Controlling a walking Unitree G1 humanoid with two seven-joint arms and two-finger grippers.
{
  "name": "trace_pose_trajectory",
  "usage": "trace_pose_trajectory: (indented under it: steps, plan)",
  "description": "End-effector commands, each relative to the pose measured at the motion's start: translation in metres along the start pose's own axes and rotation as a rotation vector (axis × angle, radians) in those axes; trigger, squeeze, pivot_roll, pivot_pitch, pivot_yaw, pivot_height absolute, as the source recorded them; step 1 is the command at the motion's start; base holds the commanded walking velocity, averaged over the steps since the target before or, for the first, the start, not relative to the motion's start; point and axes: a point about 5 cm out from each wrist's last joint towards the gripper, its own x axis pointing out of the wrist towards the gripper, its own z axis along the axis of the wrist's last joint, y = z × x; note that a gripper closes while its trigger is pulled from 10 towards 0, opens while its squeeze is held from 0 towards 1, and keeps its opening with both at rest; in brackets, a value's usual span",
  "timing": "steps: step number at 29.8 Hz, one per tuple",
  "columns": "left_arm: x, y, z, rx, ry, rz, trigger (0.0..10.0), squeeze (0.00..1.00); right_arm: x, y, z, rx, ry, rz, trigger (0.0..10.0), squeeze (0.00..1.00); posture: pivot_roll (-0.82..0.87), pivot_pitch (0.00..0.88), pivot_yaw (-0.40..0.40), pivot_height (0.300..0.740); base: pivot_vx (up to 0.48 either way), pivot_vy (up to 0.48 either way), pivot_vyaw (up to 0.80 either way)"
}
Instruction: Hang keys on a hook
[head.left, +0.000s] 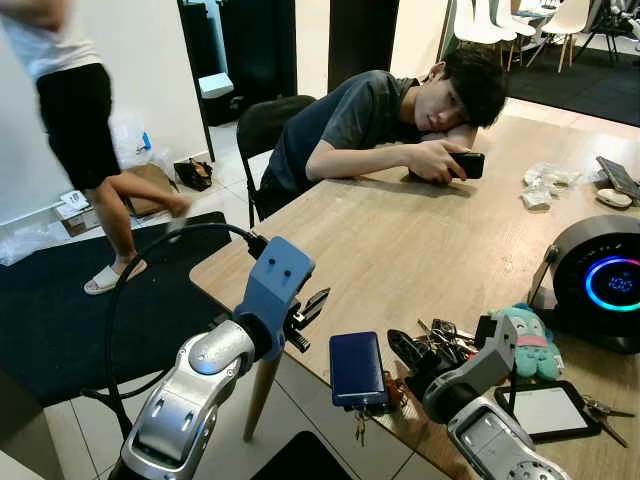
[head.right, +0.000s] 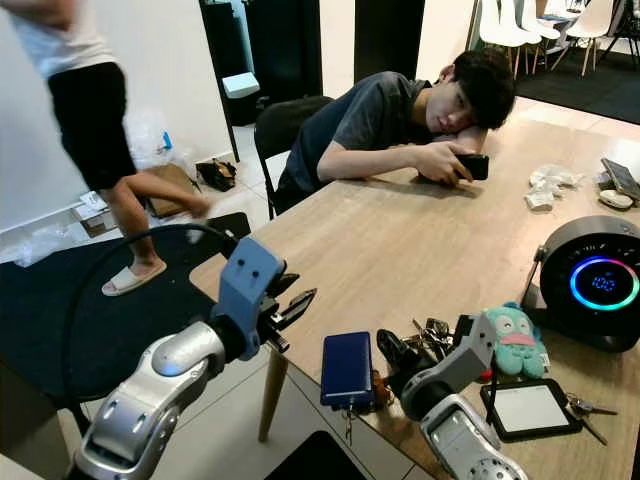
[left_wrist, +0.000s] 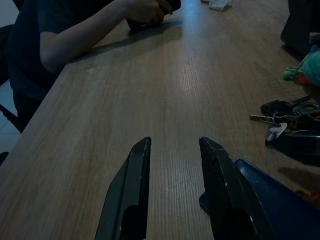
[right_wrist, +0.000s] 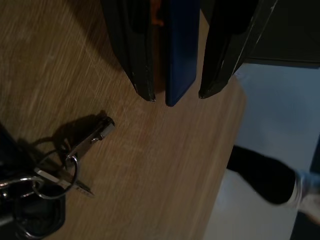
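right gripper (head.left: 412, 352) is seen low over the near edge of the long light wooden table (head.left: 420, 240), its two black fingers spread narrowly apart with nothing clamped; in the right wrist view the end of the flat dark blue wallet-like case (right_wrist: 179, 55) shows between them, though whether it is touched cannot be told. just beside the case, on the side away from the table's near edge, the loose bunch of metal keys on split rings with a black fob (head.left: 445, 338) is laid flat on the wood, close to the gripper's fingers and a little to their side rather than between them. the bunch is judged light but floppy and slippery, likely to swing and jingle when lifted; a hold on the stiff fob or on a ring is judged better than on a single blade. left gripper (head.left: 312, 308) is held off the table's near corner, beside the case, fingers parted and empty. further from the case a teal plush toy (head.left: 530, 340) and a round black speaker with a glowing blue ring (head.left: 600, 280) are set. at the far side a seated person's hand (head.left: 440, 160) is rested holding a phone. no hook can be made out.
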Motion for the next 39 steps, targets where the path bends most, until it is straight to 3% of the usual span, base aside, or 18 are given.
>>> trace_pose_trajectory:
  steps: [1,17,30,39]
  plan:
    - [-0.002,0.003,-0.002,0.023,0.013,0.005,10.0,0.0,0.005,0.003,-0.013,0.091,0.03,0.005,10.0,0.0,0.05,0.161,0.051,0.74,0.0,0.0,0.0]
    - [-0.002,0.005,0.0,0.025,0.008,0.014,10.0,0.0,0.015,0.008,-0.02,0.173,0.135,0.05,10.0,0.0,0.07,0.159,0.042,0.74,0.0,0.0,0.0]
    - [-0.002,0.004,0.0,0.025,0.008,0.006,10.0,0.0,0.01,0.004,-0.009,0.082,0.065,0.0,10.0,0.0,0.06,0.159,0.051,0.74,0.0,0.0,0.0]
    - [-0.001,0.003,0.0,0.026,0.008,-0.001,10.0,0.0,0.009,0.0,-0.012,0.108,0.077,-0.015,10.0,0.0,0.05,0.158,0.057,0.74,0.0,0.0,0.0]
